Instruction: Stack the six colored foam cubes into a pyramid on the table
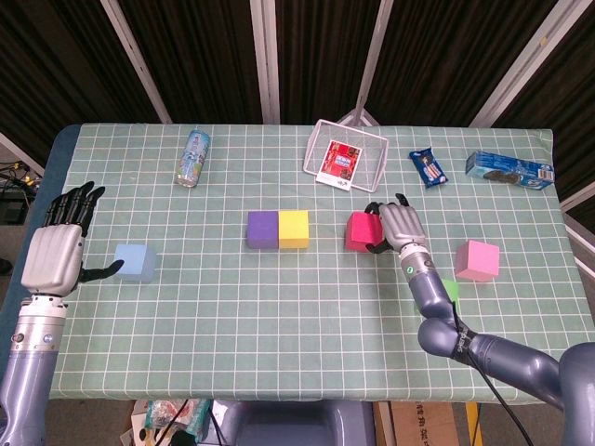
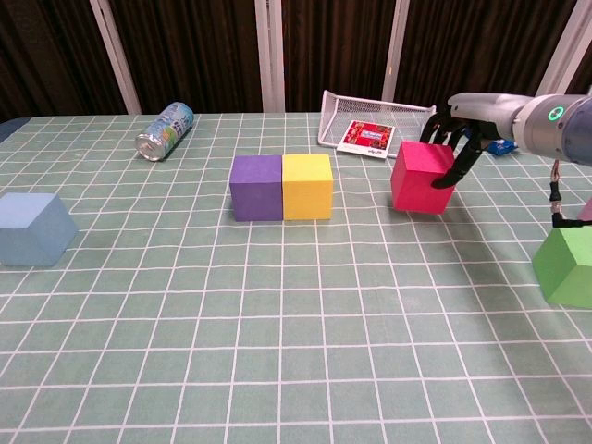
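The red cube [image 1: 359, 231] [image 2: 419, 178] is tilted just right of the yellow cube [image 1: 294, 229] [image 2: 307, 185], with a gap between them. My right hand [image 1: 396, 225] [image 2: 459, 137] grips the red cube from its right side, fingers over its top edge. The yellow cube touches the purple cube [image 1: 262, 229] [image 2: 256, 187] on its left. At the left the blue cube [image 1: 135, 262] [image 2: 32, 228] sits beside my open left hand [image 1: 58, 251]. The pink cube [image 1: 477, 259] lies at the right. The green cube [image 1: 450, 291] [image 2: 566, 264] is partly hidden behind my right arm.
A drink can [image 1: 193, 158] [image 2: 166, 130] lies on its side at the back left. A white wire basket [image 1: 346, 155] [image 2: 375, 125] stands behind the red cube. A snack packet [image 1: 429, 168] and a blue box [image 1: 509, 169] lie at the back right.
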Motion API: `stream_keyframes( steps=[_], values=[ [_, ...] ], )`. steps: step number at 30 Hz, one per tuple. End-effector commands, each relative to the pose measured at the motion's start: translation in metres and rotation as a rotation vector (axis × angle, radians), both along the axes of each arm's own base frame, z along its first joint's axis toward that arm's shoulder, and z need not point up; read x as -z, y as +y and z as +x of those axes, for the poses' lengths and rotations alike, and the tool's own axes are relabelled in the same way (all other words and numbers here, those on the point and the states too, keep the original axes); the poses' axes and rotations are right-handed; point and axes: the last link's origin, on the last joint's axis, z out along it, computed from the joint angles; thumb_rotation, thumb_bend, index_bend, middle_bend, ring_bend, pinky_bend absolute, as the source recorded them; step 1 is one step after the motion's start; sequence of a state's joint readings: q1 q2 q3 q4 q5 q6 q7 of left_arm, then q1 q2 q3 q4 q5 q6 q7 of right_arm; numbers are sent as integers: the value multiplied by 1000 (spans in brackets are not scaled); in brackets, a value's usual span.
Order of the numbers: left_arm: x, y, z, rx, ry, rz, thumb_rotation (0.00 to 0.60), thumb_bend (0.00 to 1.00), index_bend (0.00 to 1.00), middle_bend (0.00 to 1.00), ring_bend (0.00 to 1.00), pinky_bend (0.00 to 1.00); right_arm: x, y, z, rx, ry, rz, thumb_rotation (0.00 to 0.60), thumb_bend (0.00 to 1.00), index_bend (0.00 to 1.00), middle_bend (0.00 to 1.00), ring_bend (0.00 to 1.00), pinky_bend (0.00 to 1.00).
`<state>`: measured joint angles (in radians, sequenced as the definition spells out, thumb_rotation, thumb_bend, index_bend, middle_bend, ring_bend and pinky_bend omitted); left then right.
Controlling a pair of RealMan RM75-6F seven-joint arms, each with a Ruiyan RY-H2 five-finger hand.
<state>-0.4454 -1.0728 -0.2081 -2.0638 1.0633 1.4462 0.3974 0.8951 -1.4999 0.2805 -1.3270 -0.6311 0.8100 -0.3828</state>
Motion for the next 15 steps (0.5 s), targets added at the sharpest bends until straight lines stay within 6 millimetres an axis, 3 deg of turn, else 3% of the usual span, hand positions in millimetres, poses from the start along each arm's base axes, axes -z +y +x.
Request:
stream_keyframes(
  steps=[1, 15],
  values=[
    [0, 0, 0, 1, 1, 1, 600, 46, 0, 0, 0, 34, -1, -3, 5, -19, 9, 9, 600, 243, 408, 407, 295, 0],
    [0, 1, 2, 3, 1, 5, 600, 46, 0, 0, 0, 33, 12, -21, 27, -124, 64, 77, 600, 242, 409, 407, 295, 0]
  ],
)
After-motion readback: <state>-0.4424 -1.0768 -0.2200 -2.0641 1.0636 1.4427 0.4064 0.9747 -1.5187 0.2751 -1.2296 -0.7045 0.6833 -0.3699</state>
